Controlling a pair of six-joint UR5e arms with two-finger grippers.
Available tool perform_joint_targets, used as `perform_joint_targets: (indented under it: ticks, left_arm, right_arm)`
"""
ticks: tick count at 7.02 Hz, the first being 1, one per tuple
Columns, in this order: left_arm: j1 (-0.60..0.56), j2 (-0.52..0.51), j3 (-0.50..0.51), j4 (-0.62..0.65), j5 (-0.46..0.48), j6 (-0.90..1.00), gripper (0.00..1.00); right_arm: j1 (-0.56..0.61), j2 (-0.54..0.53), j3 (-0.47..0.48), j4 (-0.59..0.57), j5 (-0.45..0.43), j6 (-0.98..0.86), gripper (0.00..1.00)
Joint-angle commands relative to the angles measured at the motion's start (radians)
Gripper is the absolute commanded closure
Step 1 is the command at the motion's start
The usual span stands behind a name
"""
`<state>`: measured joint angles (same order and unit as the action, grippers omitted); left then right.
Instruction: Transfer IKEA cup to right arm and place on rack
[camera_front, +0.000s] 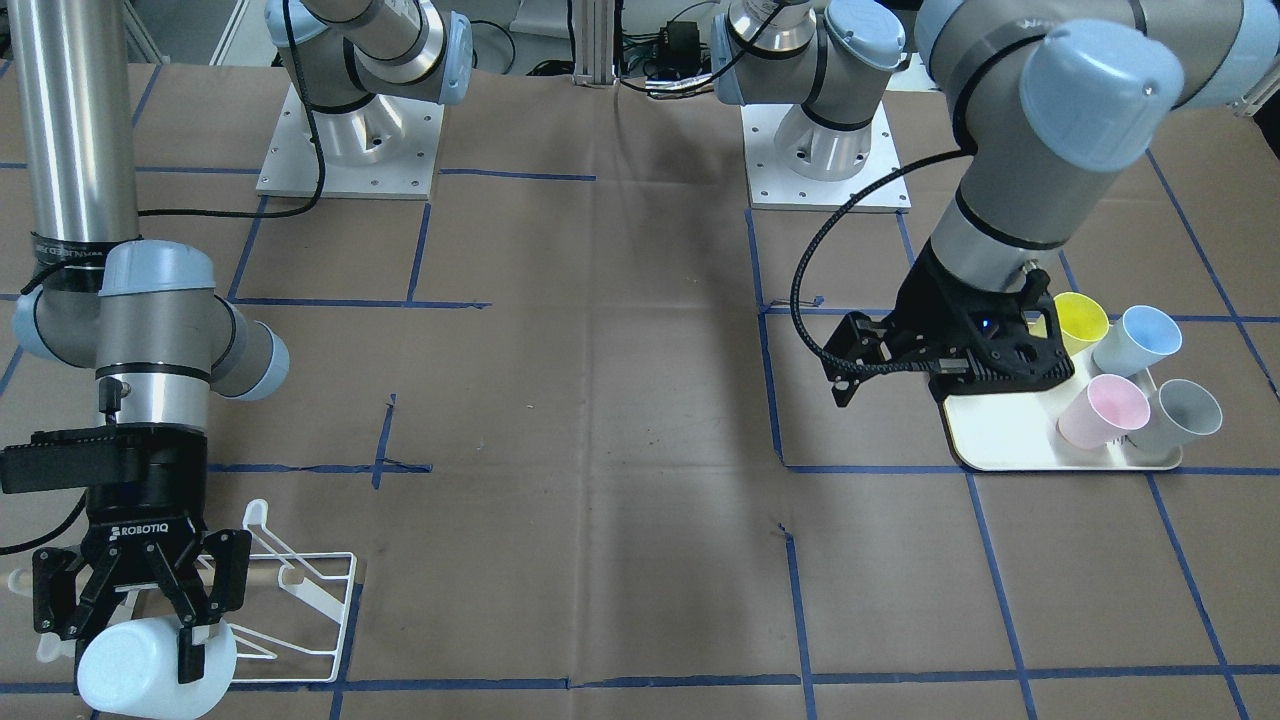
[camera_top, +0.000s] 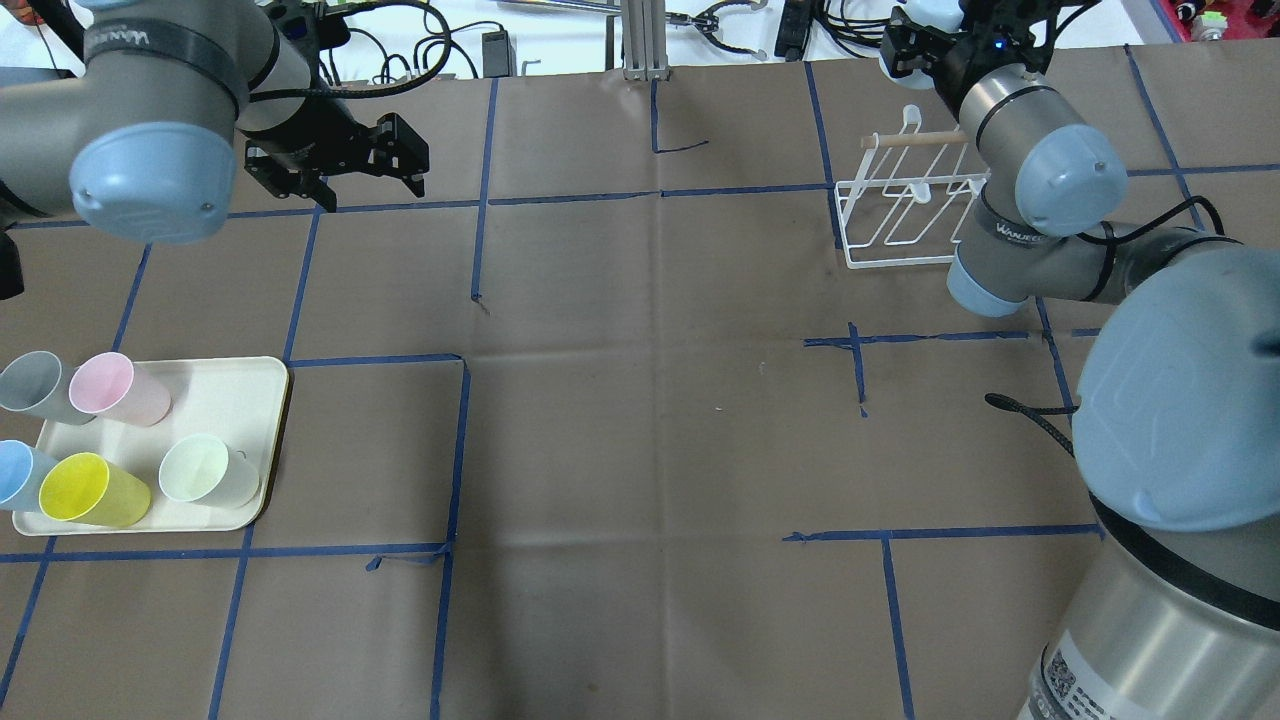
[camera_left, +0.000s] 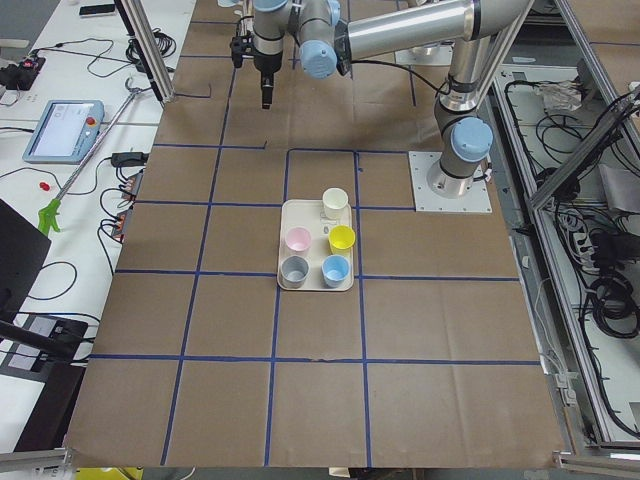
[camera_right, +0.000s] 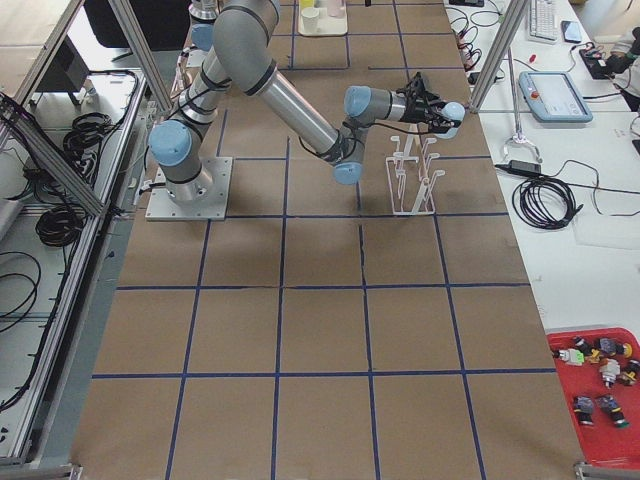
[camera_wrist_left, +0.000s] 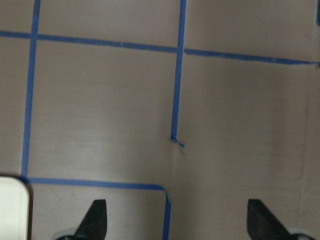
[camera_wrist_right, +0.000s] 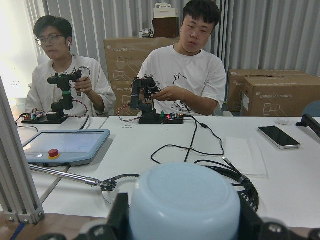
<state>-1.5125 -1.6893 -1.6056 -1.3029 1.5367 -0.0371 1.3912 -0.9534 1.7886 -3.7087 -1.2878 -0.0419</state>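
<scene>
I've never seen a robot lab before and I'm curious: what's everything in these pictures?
Table: one, brown paper, blue tape grid.
Tray: one, cream, robot's left side.
Cups on tray: five, grey, pink, blue, yellow, pale green.
Held cup: one, white, by the rack.
Rack: one, white wire, wooden dowel, robot's right side.
People: two, white shirts, at a white desk.
Arms: two, silver, pale-blue joints.
Left tool: one, black, open, over bare table.
Right tool: one, black, shut on held cup.

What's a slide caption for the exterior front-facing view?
Right claw holds a white plastic cup at the white wire rack; left claw hangs open, clear of the cream rounded tray.
</scene>
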Motion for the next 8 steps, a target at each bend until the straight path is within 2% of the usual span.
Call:
perform_joint_targets:
  ticks: [1,3,5,6,7,8]
  left_arm:
    - [-0.018,0.124,-0.02,-0.099,0.027,-0.017,0.0]
    - [-0.02,0.135,-0.068,-0.084,0.019,-0.021,0.0]
    - [-0.05,0.148,-0.065,-0.084,0.002,-0.039,0.0]
    - [-0.054,0.149,-0.065,-0.084,0.006,-0.035,0.0]
    - [-0.052,0.155,-0.069,-0.082,0.008,-0.024,0.0]
    - [-0.052,0.157,-0.068,-0.082,0.011,-0.023,0.0]
  right_arm:
    - [-0.012,0.002,0.015,0.001,0.001,0.0,0.74]
    - [-0.017,0.002,0.052,0.001,-0.001,-0.001,0.74]
    - [-0.015,0.004,0.067,0.001,-0.001,0.0,0.72]
    - [-0.015,0.004,0.068,0.001,0.001,0.0,0.26]
    - [-0.015,0.007,0.069,0.001,0.001,0.011,0.01]
    - [-0.015,0.007,0.068,0.001,0.001,0.011,0.0]
